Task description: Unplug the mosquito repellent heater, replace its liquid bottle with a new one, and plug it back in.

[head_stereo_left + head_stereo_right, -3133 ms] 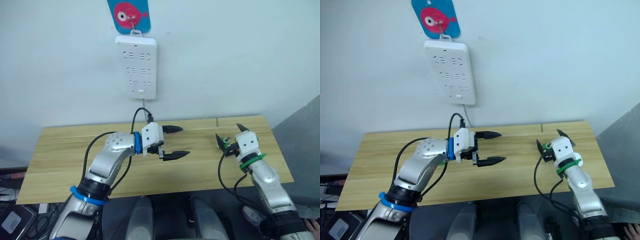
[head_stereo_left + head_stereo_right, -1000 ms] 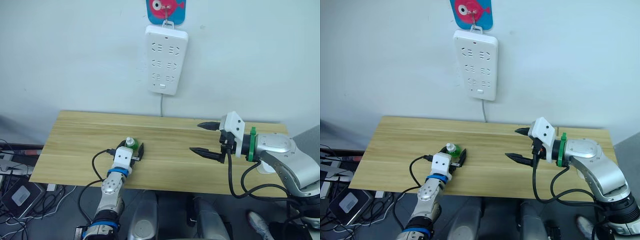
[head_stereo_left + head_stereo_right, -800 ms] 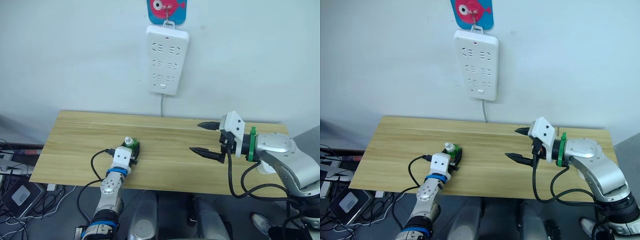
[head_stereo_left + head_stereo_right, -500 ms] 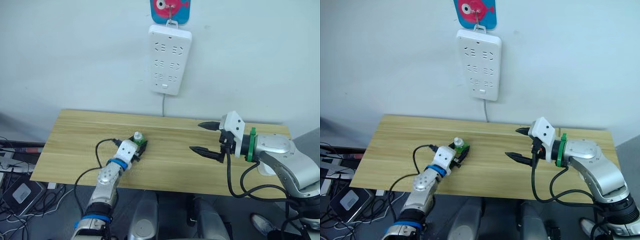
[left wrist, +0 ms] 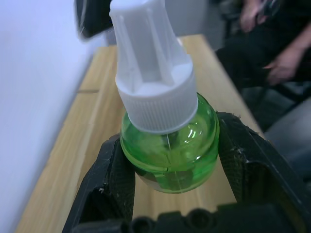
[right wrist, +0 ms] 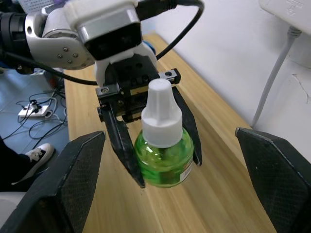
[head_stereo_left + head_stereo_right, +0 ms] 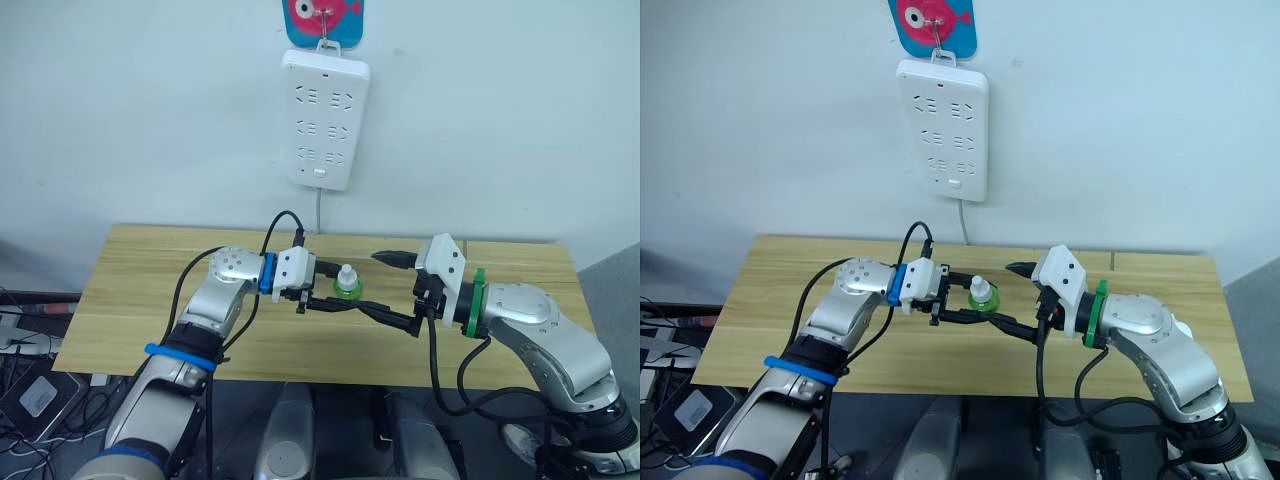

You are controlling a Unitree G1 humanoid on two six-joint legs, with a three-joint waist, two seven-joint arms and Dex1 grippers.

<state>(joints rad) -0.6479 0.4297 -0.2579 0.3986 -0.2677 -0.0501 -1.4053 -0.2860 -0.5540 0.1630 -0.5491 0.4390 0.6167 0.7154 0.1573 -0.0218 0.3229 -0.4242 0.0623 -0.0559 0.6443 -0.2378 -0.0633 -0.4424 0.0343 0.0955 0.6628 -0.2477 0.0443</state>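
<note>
Clamping a green bottle with a white cap between its black fingers, the left gripper holds it upright in the air above the middle of the wooden bench. Facing it from just beside, the right gripper has its fingers spread wide either side of the bottle, gripping nothing. A white power strip hangs on the wall above the bench's far edge.

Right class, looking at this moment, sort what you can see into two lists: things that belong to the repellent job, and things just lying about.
Belongs to the job:
green liquid bottle with white cap, held by the left gripper
right gripper, open beside it
white power strip on the wall

Just about:
wooden table
fish hook plaque
cables on the floor
</note>
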